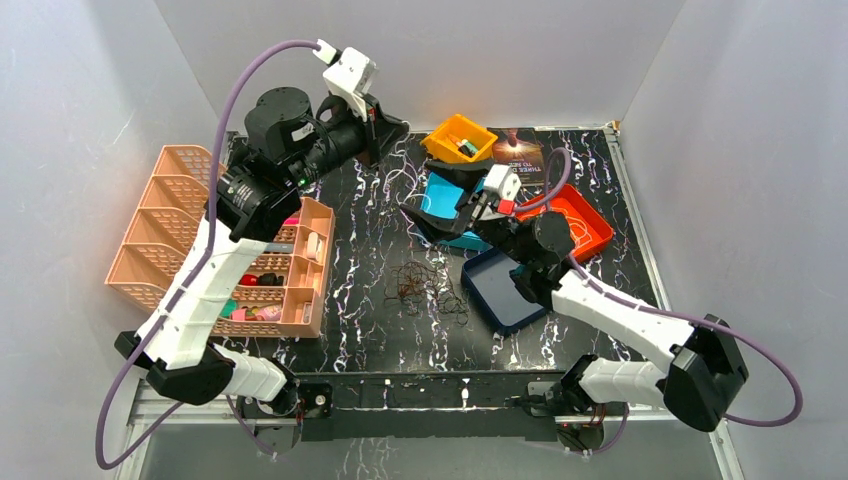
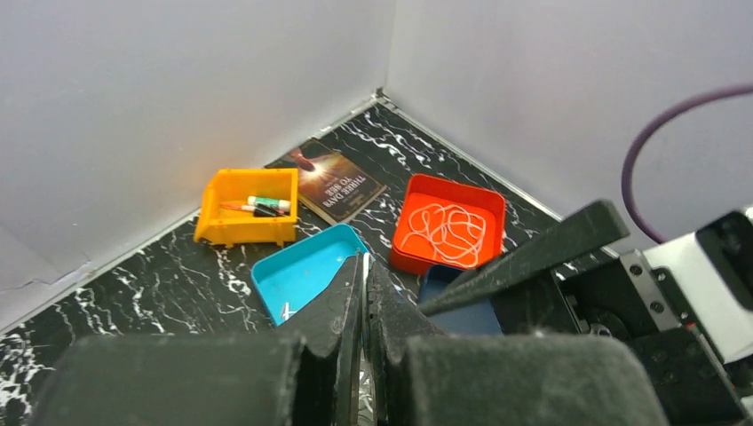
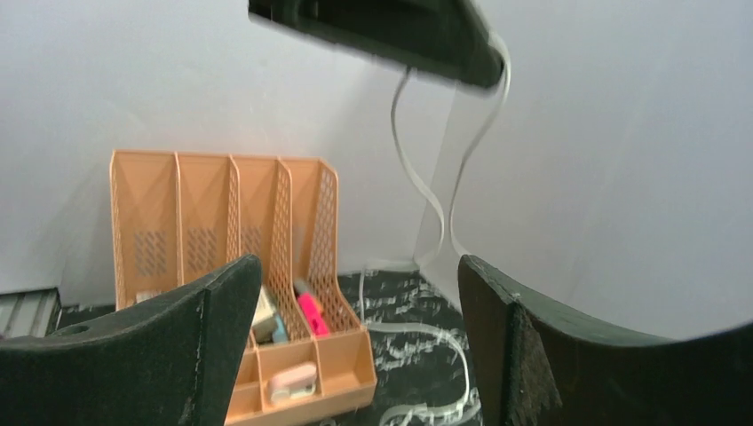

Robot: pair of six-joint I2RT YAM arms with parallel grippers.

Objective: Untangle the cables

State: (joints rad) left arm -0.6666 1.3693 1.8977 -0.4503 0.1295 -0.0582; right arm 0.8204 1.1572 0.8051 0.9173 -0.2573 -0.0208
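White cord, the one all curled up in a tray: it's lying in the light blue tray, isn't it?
Not quite. The curled-up white cord is lying in the red tray, not the light blue tray beside it. The left wrist view shows this most clearly.

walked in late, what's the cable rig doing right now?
The left gripper is shut on a white cable, held up near the back wall so the cable hangs down to the table. The right gripper is open and empty, pointed toward it. The clump of dark cables lies on the table with neither gripper on it. Another white cable lies coiled in the red tray.
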